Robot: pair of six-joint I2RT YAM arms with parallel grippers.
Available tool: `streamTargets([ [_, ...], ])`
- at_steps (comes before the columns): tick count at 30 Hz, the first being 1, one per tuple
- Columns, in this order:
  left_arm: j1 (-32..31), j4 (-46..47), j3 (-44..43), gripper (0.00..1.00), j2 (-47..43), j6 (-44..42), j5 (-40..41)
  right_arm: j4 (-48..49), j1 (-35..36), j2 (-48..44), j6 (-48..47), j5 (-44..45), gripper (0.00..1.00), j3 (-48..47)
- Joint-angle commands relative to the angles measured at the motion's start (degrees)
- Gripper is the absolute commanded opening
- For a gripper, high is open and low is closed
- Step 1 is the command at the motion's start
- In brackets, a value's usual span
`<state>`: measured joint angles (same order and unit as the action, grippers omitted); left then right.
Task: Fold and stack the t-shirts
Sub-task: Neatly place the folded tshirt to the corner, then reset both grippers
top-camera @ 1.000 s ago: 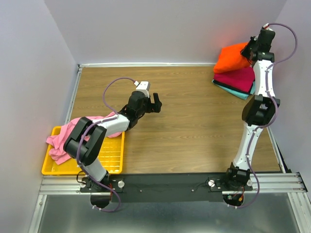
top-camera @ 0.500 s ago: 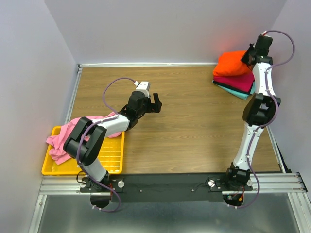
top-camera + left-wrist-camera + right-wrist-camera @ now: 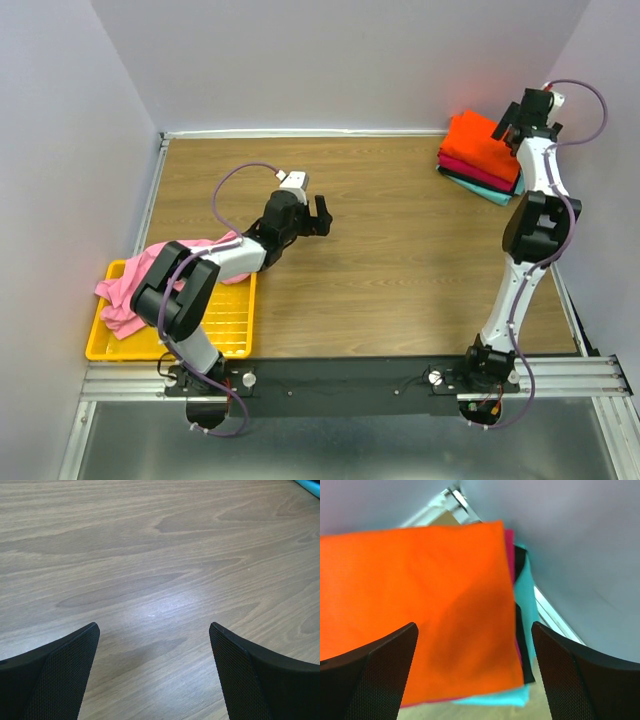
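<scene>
Evidently the stacking step is closing: the orange t-shirt (image 3: pixel 478 138) lies folded atop the stack (image 3: pixel 480 167) in the far right corner, with the right gripper (image 3: pixel 474 630) spread and empty above it. Next, the left gripper (image 3: pixel 154 630), also spread, must fetch the pink t-shirt (image 3: pixel 122 290) heaped on the yellow tray (image 3: pixel 236 336). No writing is legible.

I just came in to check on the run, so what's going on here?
Two robot arms are folding and stacking t-shirts. The right gripper hovers open above the folded orange t-shirt, which tops a stack over a magenta shirt and a teal shirt in the table's far right corner. The left gripper is open and empty over bare wood. A pink t-shirt lies crumpled in the yellow tray, not yet folded.
</scene>
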<state>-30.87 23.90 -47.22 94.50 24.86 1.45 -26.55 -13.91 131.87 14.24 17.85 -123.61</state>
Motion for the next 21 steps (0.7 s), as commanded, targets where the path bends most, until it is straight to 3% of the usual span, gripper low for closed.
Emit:
streamTargets([
  [1, -0.2, 1.3, 1.0, 0.98, -2.0, -0.9, -1.2, 4.1, -0.4, -8.5, 2.7, 5.4, 1.0, 7.6],
  [11, -0.2, 4.3, 3.7, 0.98, -7.4, -0.5, -1.9, 11.8, -0.2, -25.9, 7.8, -2.4, 1.0, 30.9],
  [15, -0.2, 4.7, 4.9, 0.98, -11.8, -0.3, 2.3, 17.0, 1.7, -33.9, 9.4, -5.6, 1.0, 42.4],
  [21, -0.2, 4.2, 7.9, 0.98, -20.0, 0.2, 9.2, 21.5, 13.5, -43.7, 8.3, -1.1, 1.0, 57.4],
])
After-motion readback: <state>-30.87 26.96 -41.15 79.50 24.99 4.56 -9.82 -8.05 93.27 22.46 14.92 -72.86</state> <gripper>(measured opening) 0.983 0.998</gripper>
